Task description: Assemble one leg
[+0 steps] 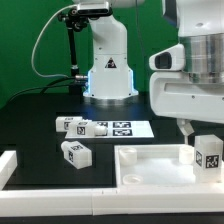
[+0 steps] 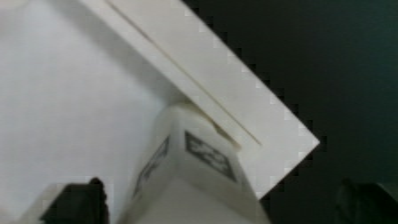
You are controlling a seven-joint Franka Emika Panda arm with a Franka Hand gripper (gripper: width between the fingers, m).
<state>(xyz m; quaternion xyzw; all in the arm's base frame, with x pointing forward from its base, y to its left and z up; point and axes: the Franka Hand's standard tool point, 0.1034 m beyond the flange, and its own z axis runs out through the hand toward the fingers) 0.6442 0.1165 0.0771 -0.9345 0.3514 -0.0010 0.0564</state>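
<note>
A leg (image 1: 208,152), a small white block with a black-and-white tag, stands upright on the right end of the large flat white panel (image 1: 150,168). My gripper (image 1: 203,132) hangs just above it, at the exterior view's right. In the wrist view the leg (image 2: 192,170) stands between my fingers (image 2: 79,203), with a gap on each side. The gripper (image 2: 222,206) is open around the leg and holds nothing. The panel's edge (image 2: 196,75) runs diagonally behind the leg. Three more legs lie on the black table: two (image 1: 72,126) (image 1: 99,128) side by side and one (image 1: 76,152) nearer the front.
The marker board (image 1: 128,128) lies flat in front of the robot base (image 1: 108,70). A raised white rail (image 1: 12,165) borders the table at the exterior view's left and front. A green wall stands behind.
</note>
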